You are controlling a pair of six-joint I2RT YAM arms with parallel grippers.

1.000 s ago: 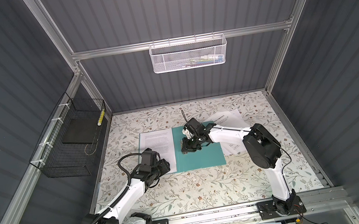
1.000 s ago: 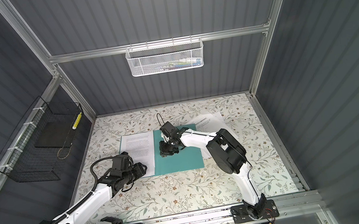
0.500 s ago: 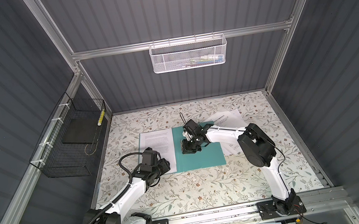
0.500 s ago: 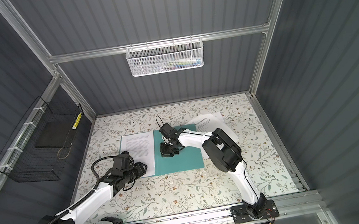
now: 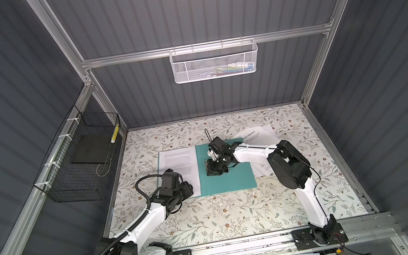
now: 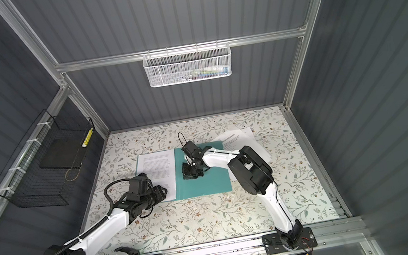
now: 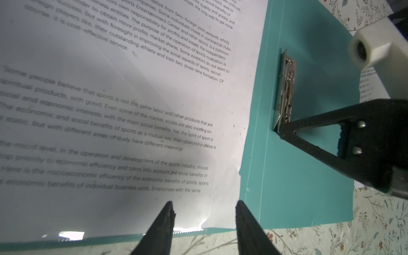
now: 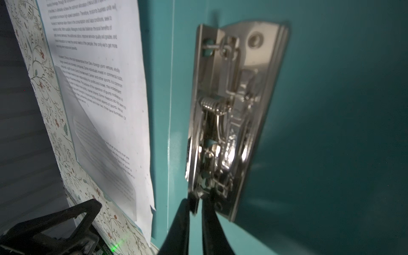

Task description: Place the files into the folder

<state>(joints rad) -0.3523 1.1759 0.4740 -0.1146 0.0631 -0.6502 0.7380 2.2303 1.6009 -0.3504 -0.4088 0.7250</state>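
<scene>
Right gripper (image 8: 197, 204) stays pinched on the clip (image 8: 231, 106) of the open folder (image 5: 229, 182), mid-table. Left gripper (image 7: 204, 204), jaws slightly narrowed yet apart, hovers at the near edge of a sheet (image 5: 179, 164) on the left flap. More files (image 5: 257, 136) wait far right, so the filing looks unfinished.

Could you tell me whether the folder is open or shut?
Open: the folder lies spread flat, its metal clip exposed, a printed sheet on one half.
</scene>
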